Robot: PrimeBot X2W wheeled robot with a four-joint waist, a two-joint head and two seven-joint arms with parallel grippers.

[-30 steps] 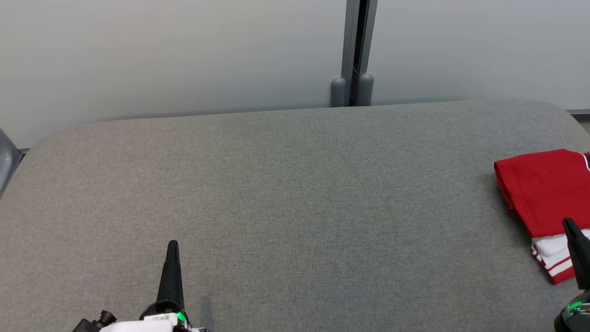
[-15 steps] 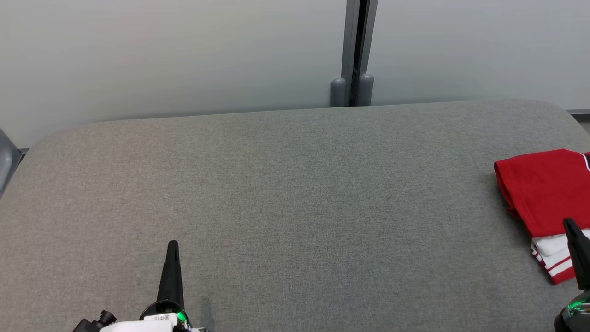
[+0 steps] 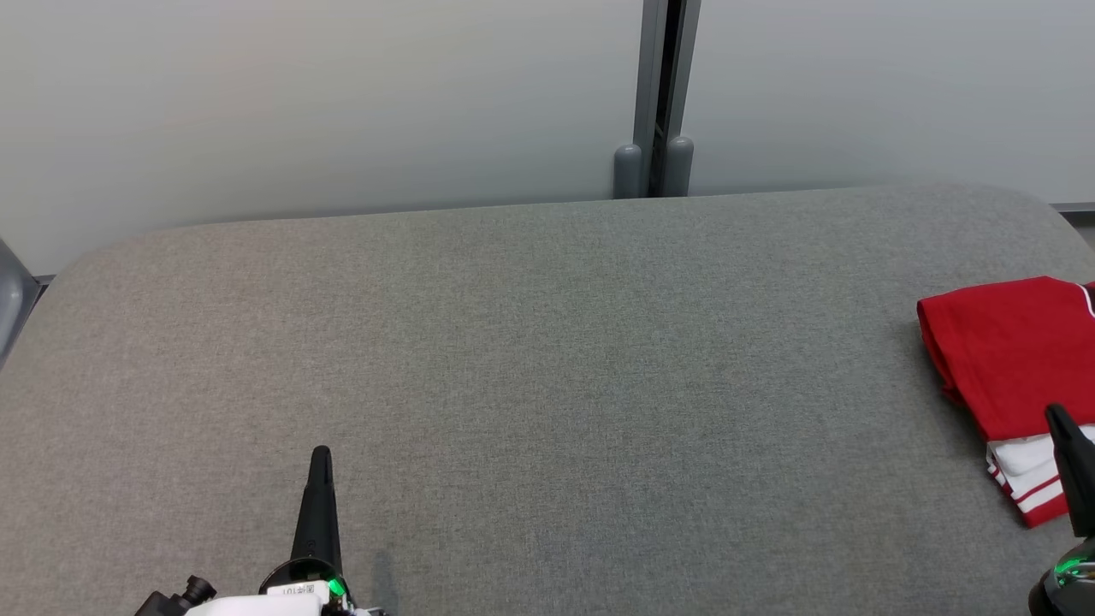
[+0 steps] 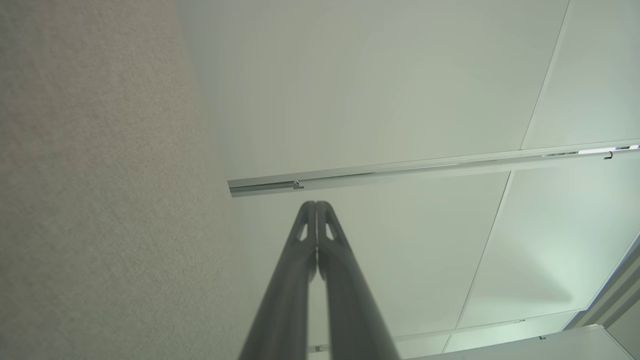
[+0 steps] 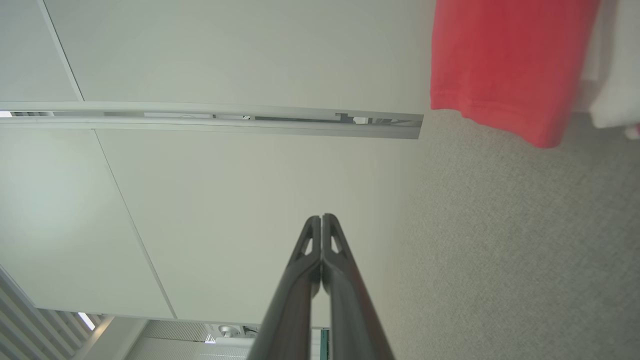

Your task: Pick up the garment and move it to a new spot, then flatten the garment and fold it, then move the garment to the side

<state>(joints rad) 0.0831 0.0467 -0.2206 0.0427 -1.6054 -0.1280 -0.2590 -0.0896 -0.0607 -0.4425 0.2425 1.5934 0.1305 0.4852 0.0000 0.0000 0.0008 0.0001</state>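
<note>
sticker (image 3: 295, 589): white, on base of left gripper (image 3: 321, 453); tiny dark print, too small to read
elsewhere: no legible txt, nos. or brands

office-like room: frosted partition panels (image 3: 342, 103), metal post (image 3: 663, 85), grey fabric-topped table (image 3: 547, 342).

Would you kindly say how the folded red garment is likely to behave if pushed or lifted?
The red garment looks soft and layered, so lifted by one edge it would probably flop and unfold. Pushed across the textured grey fabric surface, it would likely bunch rather than slide. Its thin layers suggest little weight.
</note>
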